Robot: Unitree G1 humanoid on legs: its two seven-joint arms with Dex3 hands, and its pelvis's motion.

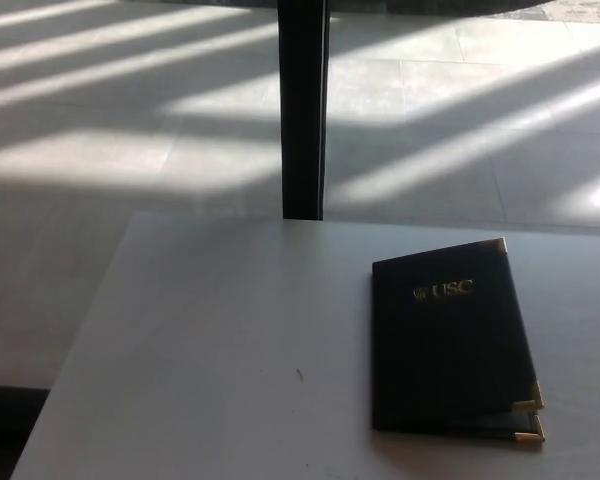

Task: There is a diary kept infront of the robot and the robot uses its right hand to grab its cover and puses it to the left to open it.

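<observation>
No hand shows, so I cannot tell its fingers; the closed diary on the table might slide if pushed.

table cut off at bottom and right edges, pole cropped at top

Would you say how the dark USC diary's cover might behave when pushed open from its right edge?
The dark diary with gold USC lettering looks stiff-covered with metal corners, so the cover likely swings as a board. Its lower right corner already gapes slightly, offering purchase. On the smooth white table it may slide.
</observation>
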